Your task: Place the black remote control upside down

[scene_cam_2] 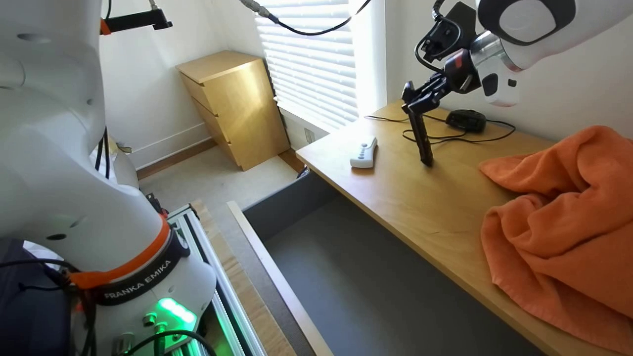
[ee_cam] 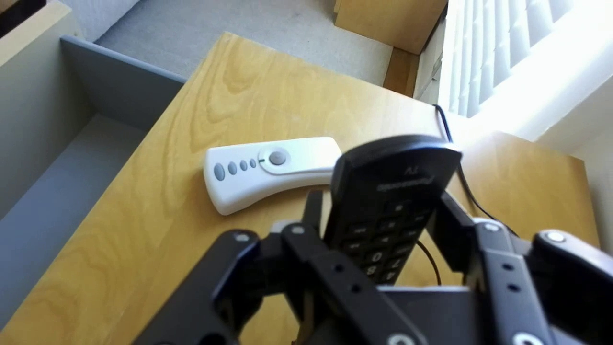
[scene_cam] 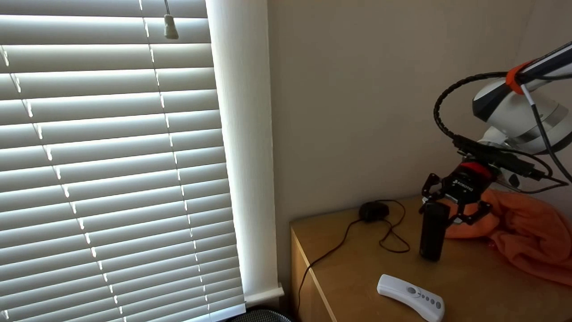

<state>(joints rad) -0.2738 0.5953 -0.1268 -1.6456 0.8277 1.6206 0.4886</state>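
Step in hand, as judged: turning the black remote control (scene_cam: 433, 232) for placement. The tool (ee_cam: 380, 218) is clamped on its sides, holding it steeply tilted over the table (scene_cam_2: 395, 193), right of the white remote (scene_cam_2: 364, 153) in both exterior views. Table contact at its lower end cannot be confirmed. The keypad (ee_cam: 383, 239) shows in the wrist view. Next, presumably: tip the keypad upward, lay flat, release.

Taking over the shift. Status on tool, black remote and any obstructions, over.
Tool shut on black remote. Near upright, slightly tilted, not yet released; contact with tabletop unclear. White remote close by, apart; may crowd the laydown.
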